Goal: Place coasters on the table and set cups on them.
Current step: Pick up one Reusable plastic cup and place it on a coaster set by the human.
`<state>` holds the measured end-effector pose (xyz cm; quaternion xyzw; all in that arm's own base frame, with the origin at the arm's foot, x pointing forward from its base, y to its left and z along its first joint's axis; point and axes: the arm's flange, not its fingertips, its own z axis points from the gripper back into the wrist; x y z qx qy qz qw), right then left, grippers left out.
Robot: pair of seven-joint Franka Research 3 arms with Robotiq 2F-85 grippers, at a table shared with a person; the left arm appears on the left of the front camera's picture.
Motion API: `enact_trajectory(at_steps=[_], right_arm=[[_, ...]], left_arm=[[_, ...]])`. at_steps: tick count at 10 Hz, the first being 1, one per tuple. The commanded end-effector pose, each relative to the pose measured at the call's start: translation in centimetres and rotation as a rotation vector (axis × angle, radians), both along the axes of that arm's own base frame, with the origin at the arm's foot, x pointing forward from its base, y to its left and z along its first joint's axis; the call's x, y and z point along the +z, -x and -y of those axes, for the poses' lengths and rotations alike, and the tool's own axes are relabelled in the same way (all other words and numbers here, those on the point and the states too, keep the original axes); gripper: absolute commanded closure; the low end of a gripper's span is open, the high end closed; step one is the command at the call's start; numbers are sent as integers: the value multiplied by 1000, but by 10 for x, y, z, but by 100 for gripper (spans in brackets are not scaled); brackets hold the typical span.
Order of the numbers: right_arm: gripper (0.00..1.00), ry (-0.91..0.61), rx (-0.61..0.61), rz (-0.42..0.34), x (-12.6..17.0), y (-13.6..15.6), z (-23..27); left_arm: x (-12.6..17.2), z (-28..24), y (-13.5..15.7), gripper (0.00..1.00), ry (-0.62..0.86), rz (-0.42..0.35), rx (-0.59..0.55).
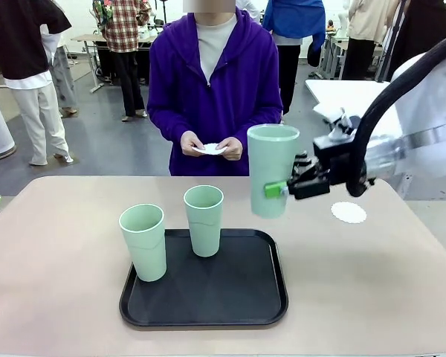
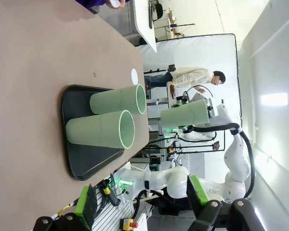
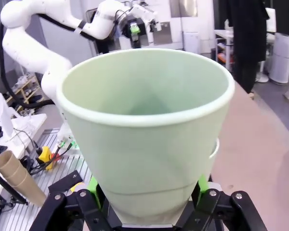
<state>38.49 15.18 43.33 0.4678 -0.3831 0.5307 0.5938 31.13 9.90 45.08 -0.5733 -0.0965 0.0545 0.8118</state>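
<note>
The right gripper [image 1: 276, 190] is clamped on the lower wall of a tall pale mint-green plastic tumbler [image 1: 273, 160], holding it upright above the matte beige table [image 1: 59, 223], near a round white lacy paper coaster [image 1: 348, 213] lying on that table. A front tumbler [image 1: 143, 242] and a rear tumbler [image 1: 204, 220] stand on a black rectangular tray [image 1: 230, 294]. The left gripper [image 2: 142, 199] is spread wide and empty. The person's hands [image 1: 230, 148] hold a second white coaster [image 1: 210, 149].

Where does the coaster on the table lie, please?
Front view: the coaster lies on the table, far right, right of the raised cup in the right gripper.
</note>
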Motion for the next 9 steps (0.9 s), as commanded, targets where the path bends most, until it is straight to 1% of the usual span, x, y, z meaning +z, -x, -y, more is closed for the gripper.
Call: enact_trajectory(at_steps=[1,2,4,5,6,7,8,9], right_arm=[[100,3,-83,-31,1,1,-3],[100,0,0,0,0,0,0],[100,0,0,0,0,0,0],[17,11,-25,-7,8,0,3],[17,18,-44,28,6,-26,25],[17,-10,-71,60,10,-53,57],[17,-22,-106,71,12,-75,88],[17,-21,-132,65,10,-96,123]], left_arm=[[0,-2,1,0,14,17,-2],[0,-2,1,0,14,17,-2],[0,-2,1,0,14,17,-2],[0,-2,1,0,14,17,-2],[0,-2,1,0,14,17,-2],[0,-2,1,0,14,17,-2],[0,-2,1,0,14,17,-2],[0,-2,1,0,14,17,-2]])
